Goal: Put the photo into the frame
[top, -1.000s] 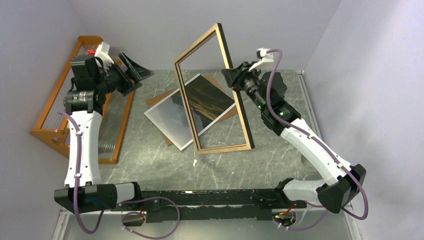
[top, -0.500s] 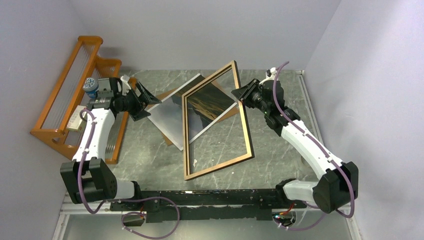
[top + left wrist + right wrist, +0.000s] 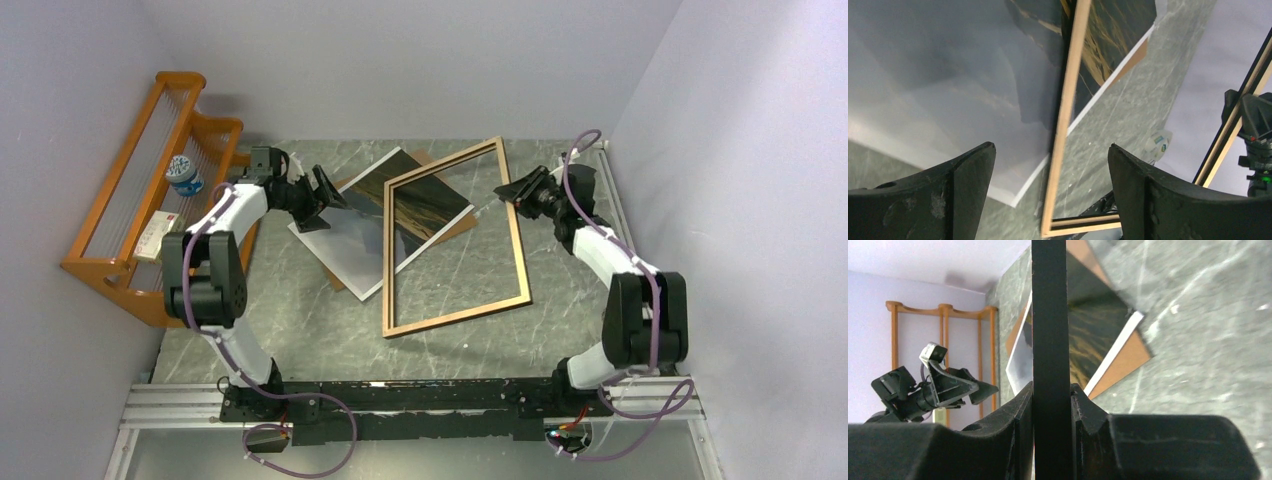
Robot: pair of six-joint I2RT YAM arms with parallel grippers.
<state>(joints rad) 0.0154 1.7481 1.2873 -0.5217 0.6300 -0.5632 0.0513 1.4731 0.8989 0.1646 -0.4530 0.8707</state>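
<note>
One frame rail clamped by R pincer.

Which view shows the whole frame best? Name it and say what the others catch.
Top external: all four rails of the frame show, overlapping the photo. Left wrist shows only parts of rails and one corner. Right wrist shows one black rail edge-on, clamped in the right hand.

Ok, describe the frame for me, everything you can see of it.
The frame is a large, empty rectangle of thin rails, light brown wood on the face turned up, black along the edge. The right tool is shut on its right rail; its near rail is held up above the table. Its far left part overlaps the photo.
</note>
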